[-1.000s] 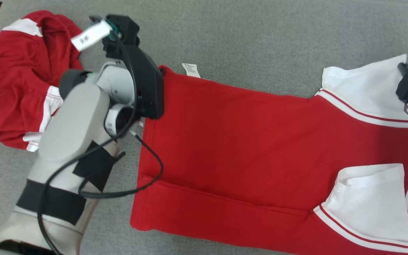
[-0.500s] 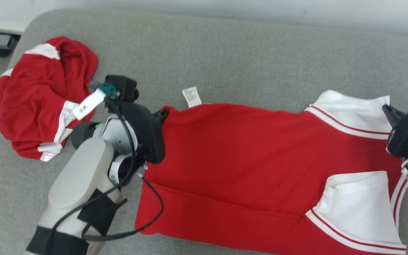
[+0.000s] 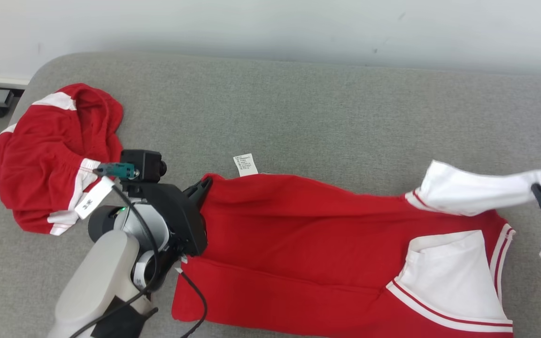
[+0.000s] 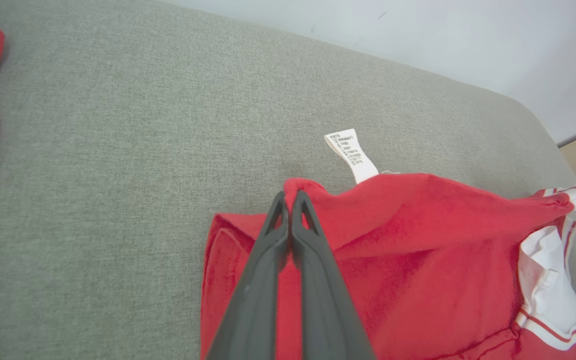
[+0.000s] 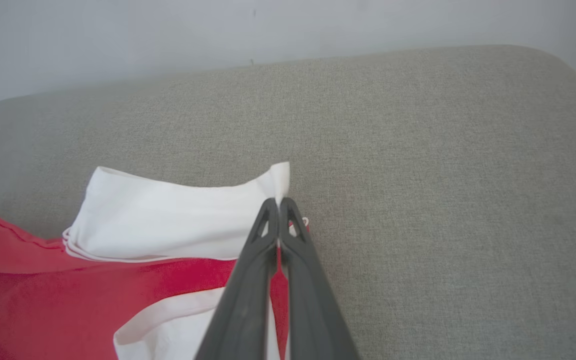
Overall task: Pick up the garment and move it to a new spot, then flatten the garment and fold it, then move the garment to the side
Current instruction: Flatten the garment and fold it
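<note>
Since a second ago the far edge of the red garment point(image 3: 308, 244) has come up off the grey padded tabletop point(image 3: 298, 108), where it earlier lay flat. The head camera has also tilted upward, so a pale wall point(image 3: 270, 28) now runs along the top of that view. The garment stretches across the middle and right of the tabletop, with its hem toward the robot's left and its sleeves toward the right. The left claw point(image 4: 290, 196) is pinched closed on the far hem corner, its two dark fingers pressed together with red cloth bunched at their tips. That corner stands higher than the rest of the hem. A white care label point(image 3: 245, 165) sticks out from the far edge just beside this claw and lies on the grey surface; its print is too small to read. The right claw point(image 5: 278, 202) is closed on the outer edge of the far white sleeve point(image 3: 467, 195), which is lifted and pulled out toward the right. The near white sleeve point(image 3: 449, 272), trimmed with red stripes, lies flat on the red body. A long crease runs along the near half of the body. At the far left corner sits a crumpled red-and-white heap point(image 3: 40, 155), possibly shorts, apart from the garment.
</note>
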Controlling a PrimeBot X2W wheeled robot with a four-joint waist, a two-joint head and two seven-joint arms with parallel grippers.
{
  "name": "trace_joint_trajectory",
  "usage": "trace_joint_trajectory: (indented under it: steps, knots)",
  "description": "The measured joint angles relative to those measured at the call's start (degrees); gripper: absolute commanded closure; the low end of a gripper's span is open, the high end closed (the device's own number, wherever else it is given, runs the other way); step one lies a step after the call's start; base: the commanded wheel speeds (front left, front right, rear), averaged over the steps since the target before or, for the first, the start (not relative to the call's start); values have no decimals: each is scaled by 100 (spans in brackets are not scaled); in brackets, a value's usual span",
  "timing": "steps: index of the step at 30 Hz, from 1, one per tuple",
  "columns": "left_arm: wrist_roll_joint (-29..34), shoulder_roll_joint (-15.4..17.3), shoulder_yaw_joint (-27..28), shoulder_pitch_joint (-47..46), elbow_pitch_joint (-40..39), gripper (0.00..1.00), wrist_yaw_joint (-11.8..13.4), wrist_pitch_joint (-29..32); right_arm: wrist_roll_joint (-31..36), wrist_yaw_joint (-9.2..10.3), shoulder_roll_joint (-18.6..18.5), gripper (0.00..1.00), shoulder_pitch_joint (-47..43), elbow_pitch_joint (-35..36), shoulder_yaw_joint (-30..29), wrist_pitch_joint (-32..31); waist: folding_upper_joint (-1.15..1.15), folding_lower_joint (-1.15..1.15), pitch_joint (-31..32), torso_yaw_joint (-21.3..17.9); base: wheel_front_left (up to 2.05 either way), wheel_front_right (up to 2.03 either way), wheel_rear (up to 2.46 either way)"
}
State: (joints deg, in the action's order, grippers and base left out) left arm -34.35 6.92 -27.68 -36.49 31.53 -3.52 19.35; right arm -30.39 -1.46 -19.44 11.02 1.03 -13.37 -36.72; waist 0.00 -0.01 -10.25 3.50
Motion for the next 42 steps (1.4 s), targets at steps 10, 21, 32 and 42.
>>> trace_joint_trajectory:
  steps: [10,21,32,42]
  knots:
    - [-58,32,82,373,-437,95,60,-138,-136,207,136,100,-817,912,-154,-441,0,0,-3,-79,0,0,0]
    - [-21,-47,197,-69,-428,100,302,-311,9,534,144,100,263,853,76,-622,0,2,-251,-54,0,0,0]
    - [62,-81,134,-171,-275,100,293,-485,326,649,129,100,559,589,197,-622,0,2,-370,63,0,0,0]
    - [52,197,91,670,-528,92,42,-890,177,447,130,100,-810,1214,124,-769,1,1,-220,67,0,0,0]
